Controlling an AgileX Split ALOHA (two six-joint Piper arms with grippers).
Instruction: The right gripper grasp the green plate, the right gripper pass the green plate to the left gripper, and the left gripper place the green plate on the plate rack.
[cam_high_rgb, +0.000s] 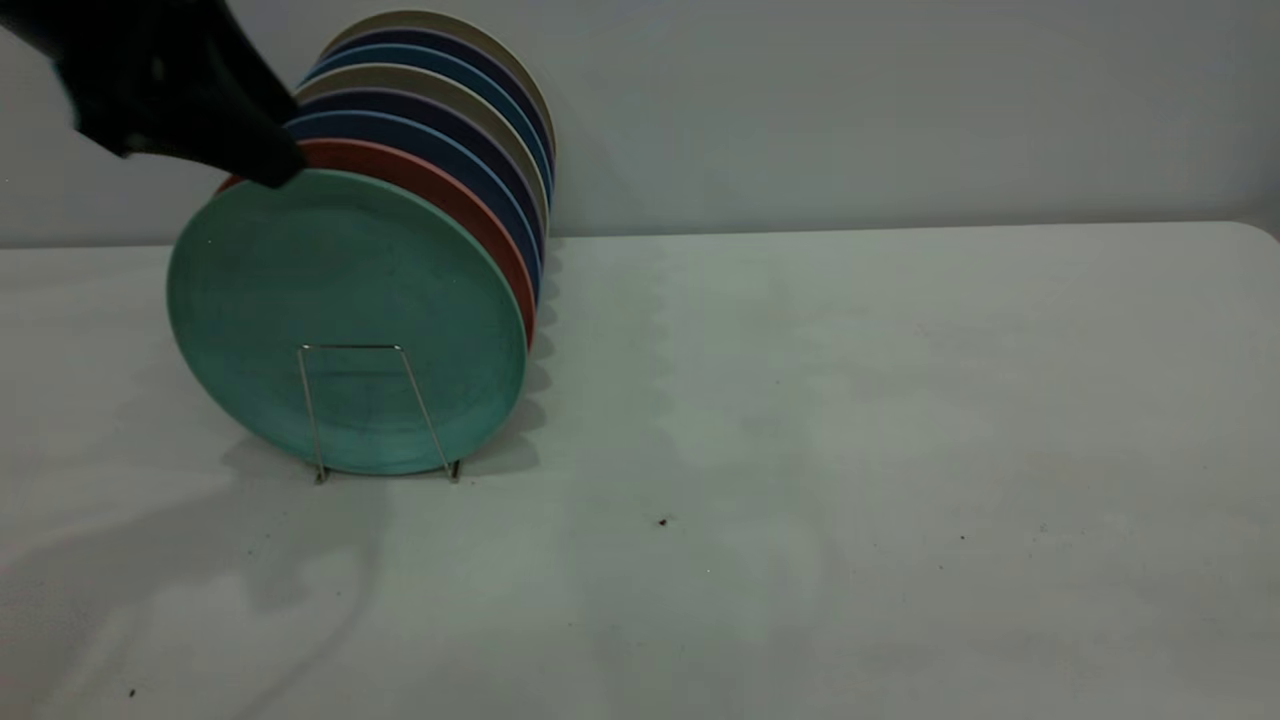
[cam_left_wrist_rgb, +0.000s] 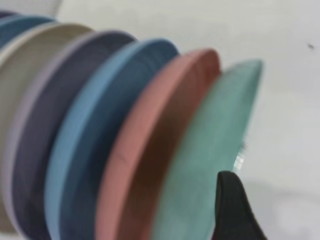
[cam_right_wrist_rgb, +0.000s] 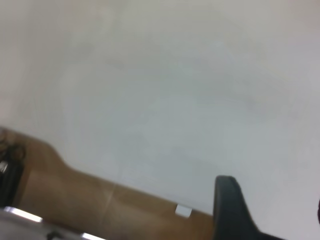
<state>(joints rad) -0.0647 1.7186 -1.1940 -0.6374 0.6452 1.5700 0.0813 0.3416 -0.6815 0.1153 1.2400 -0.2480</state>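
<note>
The left gripper (cam_high_rgb: 275, 165) is touching the top rim of the matte green plate (cam_high_rgb: 345, 320), standing in the wire plate rack (cam_high_rgb: 375, 410) near the bench's back left; its jaws are part open. The left wrist view is showing the pink plate (cam_left_wrist_rgb: 145, 150) edge-on.

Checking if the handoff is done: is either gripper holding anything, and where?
Cannot tell: the left gripper is at the green plate's top rim, its grip hidden.

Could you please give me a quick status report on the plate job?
Left gripper at green plate's top rim. Plate upright in rack, front of row. Right gripper off over bare table. Nothing in the way.
</note>
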